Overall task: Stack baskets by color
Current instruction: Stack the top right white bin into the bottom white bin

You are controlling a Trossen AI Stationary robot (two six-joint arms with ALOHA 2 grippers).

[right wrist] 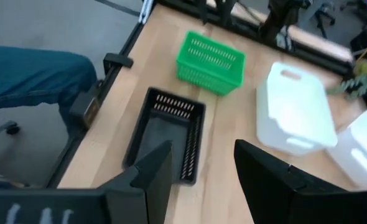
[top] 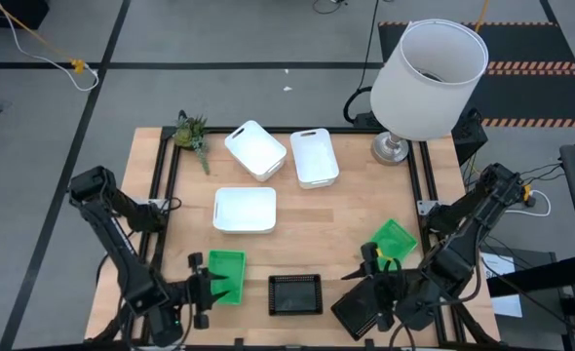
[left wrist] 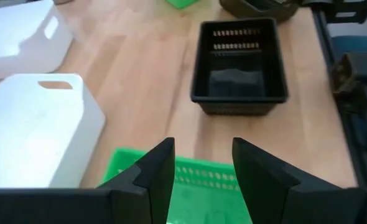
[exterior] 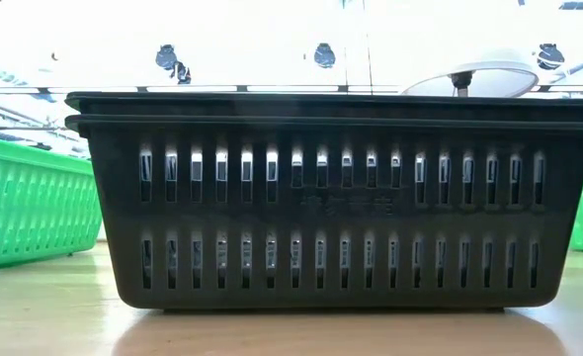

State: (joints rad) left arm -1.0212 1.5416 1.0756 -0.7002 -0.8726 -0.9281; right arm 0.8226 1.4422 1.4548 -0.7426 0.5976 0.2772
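- Overhead view: wooden table [top: 297,234] w/ small plastic baskets scattered about, clock directions from the table centre.
- Three white rounded-corner baskets lie singly: one at 12 o'clock [top: 255,149], one at 1 o'clock [top: 314,157], one at 9 o'clock [top: 245,210]. None nested.
- Bright green slotted basket [top: 226,274] at 7 o'clock, under the left gripper [top: 206,290]; fingers apart, hovering above it.
- Second green basket [top: 395,239] at 4 o'clock, tilted, near the right gripper [top: 380,268]; fingers apart, nothing held.
- Black slotted basket [top: 295,294] at 6 o'clock; level view shows two rims, so prob. two nested. Another black basket [top: 359,310] at 5 o'clock, partly under the right arm.
- Progress, as a judgement: early. Black maybe partly stacked; whites and greens not stacked.
- Hard to see: only two green baskets in view; third either nested or hidden, can't tell. Level view is almost fully blocked by the black basket.
- Also present: large white lampshade [top: 430,68] at 2 o'clock, green plant sprig [top: 191,132] at 10 o'clock.
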